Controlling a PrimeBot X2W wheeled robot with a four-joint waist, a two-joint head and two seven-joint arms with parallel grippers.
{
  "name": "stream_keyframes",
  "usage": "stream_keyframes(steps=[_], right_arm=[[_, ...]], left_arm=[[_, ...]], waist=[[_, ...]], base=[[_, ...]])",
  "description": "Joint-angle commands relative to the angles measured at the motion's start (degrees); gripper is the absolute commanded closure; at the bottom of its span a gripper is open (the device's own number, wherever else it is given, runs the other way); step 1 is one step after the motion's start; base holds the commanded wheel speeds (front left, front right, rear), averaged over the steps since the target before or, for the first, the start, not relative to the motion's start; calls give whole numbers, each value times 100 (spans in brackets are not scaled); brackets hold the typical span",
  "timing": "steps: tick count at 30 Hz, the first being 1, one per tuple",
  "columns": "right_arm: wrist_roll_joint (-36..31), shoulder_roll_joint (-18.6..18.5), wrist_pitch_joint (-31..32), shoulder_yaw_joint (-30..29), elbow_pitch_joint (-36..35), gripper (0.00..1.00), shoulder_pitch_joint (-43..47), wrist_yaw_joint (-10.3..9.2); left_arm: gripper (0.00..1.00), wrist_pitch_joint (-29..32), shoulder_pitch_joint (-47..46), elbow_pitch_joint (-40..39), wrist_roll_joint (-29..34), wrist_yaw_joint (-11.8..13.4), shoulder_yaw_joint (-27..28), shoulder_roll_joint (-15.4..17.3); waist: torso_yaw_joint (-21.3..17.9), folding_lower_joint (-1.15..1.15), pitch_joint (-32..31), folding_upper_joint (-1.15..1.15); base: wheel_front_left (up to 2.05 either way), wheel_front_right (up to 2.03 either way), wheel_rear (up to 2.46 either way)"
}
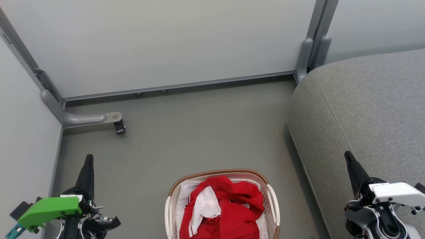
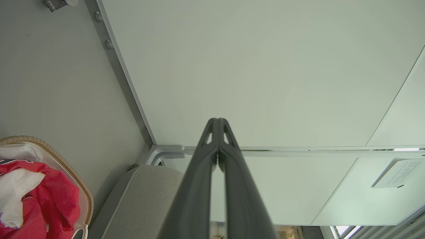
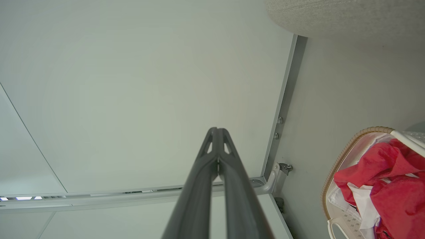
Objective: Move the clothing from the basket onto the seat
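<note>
Item 1. Partition panels (image 1: 166, 43): pale, framed in grey metal, seen from 9 to 1 o'clock in the head view, meeting at two corners.

Item 2. Floor (image 1: 199, 132): grey, matt, lightly scuffed, seen at the centre.

Item 3. Seat (image 1: 365, 109): a grey upholstered cushion with a rounded edge and a stitched seam, seen at 3 o'clock. No clothing is seen on it.

Item 4. Basket (image 1: 217, 173): white, perforated, brown woven rim, stood on the floor at 6 o'clock, just beside the seat's edge. A white liner (image 1: 184, 196) is seen inside its wall.

Item 5. Clothing (image 1: 235, 209): red fabric with white parts, heaped in the basket and touched by neither gripper.

Item 6. Left gripper (image 1: 88, 159): seen at 7 o'clock, above the floor; its fingers are pressed together on nothing, as confirmed in its wrist view (image 2: 217, 120).

Item 7. Right gripper (image 1: 347, 154): seen at 4 o'clock, over the seat's edge; fingers likewise pressed together, nothing pinched (image 3: 217, 129).

Item 8. Caster (image 1: 119, 127): small, black, fitted to a grey bracket at 10 o'clock.
</note>
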Motion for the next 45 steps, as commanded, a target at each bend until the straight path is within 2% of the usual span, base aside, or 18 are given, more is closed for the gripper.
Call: stream_keyframes(steps=[1, 41, 42, 45], right_arm=[[22, -34, 15, -7, -24, 100, -41, 0], [22, -34, 15, -7, -24, 100, -41, 0], [22, -34, 15, -7, -24, 0, -41, 0], [-4, 34, -6, 13, 96, 0, 75, -1]], left_arm=[[100, 21, -65, -8, -17, -28, 10, 27], [100, 21, -66, -8, -17, -28, 10, 27], [0, 21, -66, -8, -17, -29, 10, 27], [0, -7, 60, 108, 2, 2, -18, -19]], waist=[[0, 0, 0, 0], [0, 0, 0, 0], [0, 0, 0, 0], [0, 0, 0, 0]], base=[[0, 0, 0], [0, 0, 0], [0, 0, 0], [0, 0, 0]])
